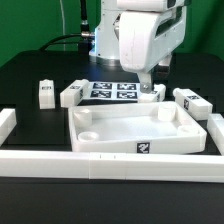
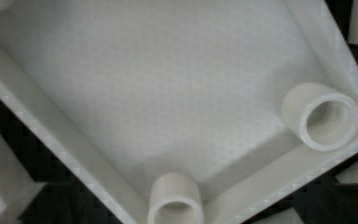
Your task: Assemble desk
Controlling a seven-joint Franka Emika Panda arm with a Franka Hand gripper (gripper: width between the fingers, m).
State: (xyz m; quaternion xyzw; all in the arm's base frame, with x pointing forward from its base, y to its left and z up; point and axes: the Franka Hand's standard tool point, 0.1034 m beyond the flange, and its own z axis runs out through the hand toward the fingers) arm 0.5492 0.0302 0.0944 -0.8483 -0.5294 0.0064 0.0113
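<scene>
The desk top [image 1: 140,128] is a wide shallow white tray lying at the table's middle. My gripper [image 1: 147,90] hangs over its far corner on the exterior view's right, fingers pointing down well above the tray's rim. In the wrist view the tray floor [image 2: 140,90] fills the picture, with one round socket [image 2: 322,118] to the side and a corner socket [image 2: 176,200] between my dark blurred fingers [image 2: 34,208]. The gripper [image 2: 197,206] looks open and holds nothing. White legs lie behind the tray: two on the exterior view's left [image 1: 45,93] [image 1: 72,93], one by the gripper [image 1: 153,96] and one on the right [image 1: 192,100].
The marker board [image 1: 112,90] lies flat behind the tray. A long white border rail [image 1: 100,163] runs along the front, with ends rising on the exterior view's left [image 1: 8,122] and right [image 1: 216,128]. The arm's base and cables stand at the back.
</scene>
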